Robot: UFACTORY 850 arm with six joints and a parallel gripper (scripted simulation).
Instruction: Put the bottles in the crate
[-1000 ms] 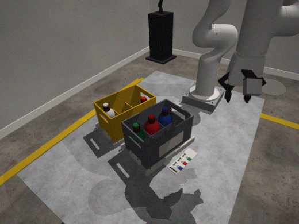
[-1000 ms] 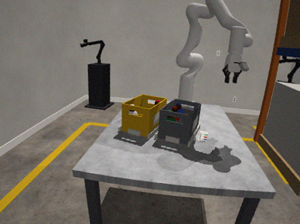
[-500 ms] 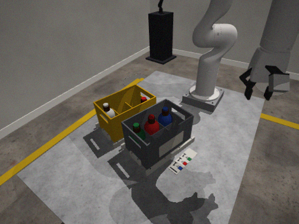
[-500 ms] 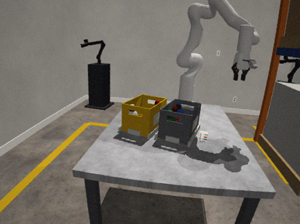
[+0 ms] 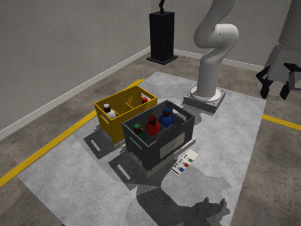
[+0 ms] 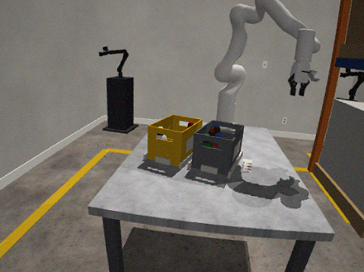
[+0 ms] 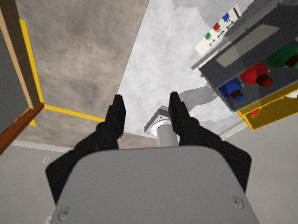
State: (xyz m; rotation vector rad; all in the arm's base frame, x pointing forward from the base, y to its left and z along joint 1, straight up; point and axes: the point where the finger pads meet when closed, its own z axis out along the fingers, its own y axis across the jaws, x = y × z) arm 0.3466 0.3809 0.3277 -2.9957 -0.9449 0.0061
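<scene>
A grey crate (image 5: 160,132) on the table holds a green-label bottle (image 5: 139,131), a red-label bottle (image 5: 152,125) and a blue-label bottle (image 5: 166,116), all upright. The yellow crate (image 5: 124,111) beside it holds a white-label bottle (image 5: 109,111) and a red-label bottle (image 5: 144,100). The pick list (image 5: 184,163) lies by the grey crate and shows green, red and blue swatches; its counts are too small to read. My gripper (image 5: 274,94) is open and empty, high above the table's right side and well away from the crates. It also shows in the wrist view (image 7: 146,107) and in the exterior view (image 6: 298,90).
My arm's base (image 5: 205,97) stands on the table behind the crates. A black pedestal (image 5: 162,35) with a small arm stands by the back wall. A large grey box (image 6: 359,157) and an orange shelf post (image 6: 331,78) stand right of the table.
</scene>
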